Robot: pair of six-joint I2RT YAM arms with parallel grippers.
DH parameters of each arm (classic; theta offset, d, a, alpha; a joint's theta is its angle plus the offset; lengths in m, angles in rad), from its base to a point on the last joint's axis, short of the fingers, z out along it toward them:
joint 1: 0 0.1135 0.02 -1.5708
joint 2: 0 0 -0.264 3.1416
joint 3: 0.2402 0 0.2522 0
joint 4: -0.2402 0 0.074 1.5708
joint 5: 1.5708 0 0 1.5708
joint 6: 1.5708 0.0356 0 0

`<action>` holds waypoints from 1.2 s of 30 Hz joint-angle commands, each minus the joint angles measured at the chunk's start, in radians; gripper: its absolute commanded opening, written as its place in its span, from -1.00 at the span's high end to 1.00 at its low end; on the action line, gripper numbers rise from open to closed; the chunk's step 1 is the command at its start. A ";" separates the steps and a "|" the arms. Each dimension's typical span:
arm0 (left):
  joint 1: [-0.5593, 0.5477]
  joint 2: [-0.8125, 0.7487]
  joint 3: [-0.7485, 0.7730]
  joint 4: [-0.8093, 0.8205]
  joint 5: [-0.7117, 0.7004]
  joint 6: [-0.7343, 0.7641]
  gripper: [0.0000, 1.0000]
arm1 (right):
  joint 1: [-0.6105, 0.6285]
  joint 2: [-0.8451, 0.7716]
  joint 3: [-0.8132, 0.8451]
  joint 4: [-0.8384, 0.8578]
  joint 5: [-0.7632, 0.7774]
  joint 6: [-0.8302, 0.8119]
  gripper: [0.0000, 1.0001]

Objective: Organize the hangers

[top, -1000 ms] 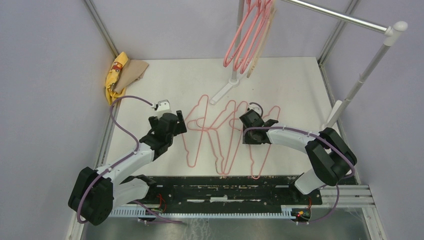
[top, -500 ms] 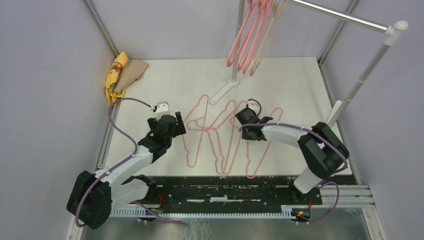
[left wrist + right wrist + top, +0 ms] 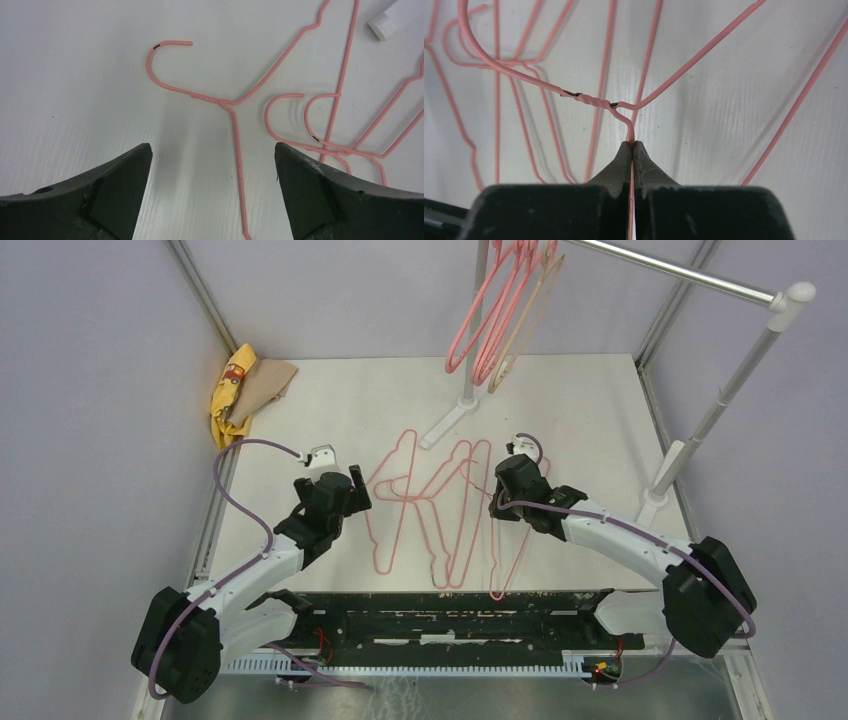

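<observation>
we note the right gripper (image 3: 633, 145) pinched tight on a thin pink hanger (image 3: 589, 100) just below its twisted neck, among the loose hangers (image 3: 440, 502) on the table (image 3: 330, 400), likely for lifting hook-first to the rail (image 3: 680, 275); left gripper (image 3: 211, 146) spread wide, empty.

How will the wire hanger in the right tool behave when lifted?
Likely light and springy: the wire hanger is very thin. Gripped on one strand by the right tool, it may swing. Overlapping neighbouring hangers could snag.
</observation>
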 commanded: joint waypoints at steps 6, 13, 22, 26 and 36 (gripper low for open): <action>-0.003 -0.040 -0.014 0.018 0.017 -0.056 -0.98 | 0.004 -0.237 -0.012 -0.089 0.021 0.035 0.99; -0.003 -0.055 0.007 0.008 0.030 -0.058 -0.98 | 0.000 -0.403 0.106 -0.230 0.145 0.030 0.99; -0.003 -0.037 0.057 0.012 0.046 -0.038 -0.98 | -0.007 -0.492 0.325 -0.341 0.222 -0.024 0.99; -0.003 -0.048 0.076 0.010 0.056 -0.036 -0.98 | -0.012 -0.443 0.458 -0.312 0.223 -0.045 0.99; -0.003 -0.096 0.094 -0.023 0.044 -0.030 -0.98 | -0.144 -0.223 0.742 -0.149 0.160 -0.112 0.99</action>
